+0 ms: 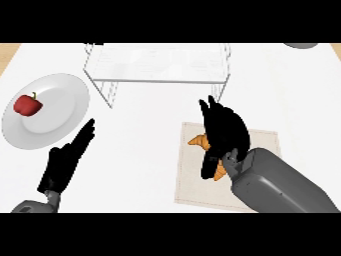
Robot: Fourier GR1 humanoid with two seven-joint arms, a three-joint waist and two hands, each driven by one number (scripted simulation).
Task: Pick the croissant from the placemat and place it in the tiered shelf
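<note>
Black right hand [225, 131] is hovering open over the croissant [196, 141] — half hidden, lying on the beige placemat [264, 149] — seemingly lining up a grasp before the tiered shelf [158, 69] beyond.

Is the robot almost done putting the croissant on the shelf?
Not yet. Nothing is finished: the croissant lies on the placemat. Right now the right robot hand hovers open over it. Grabbing it, lifting it and setting it in the shelf are left.
</note>
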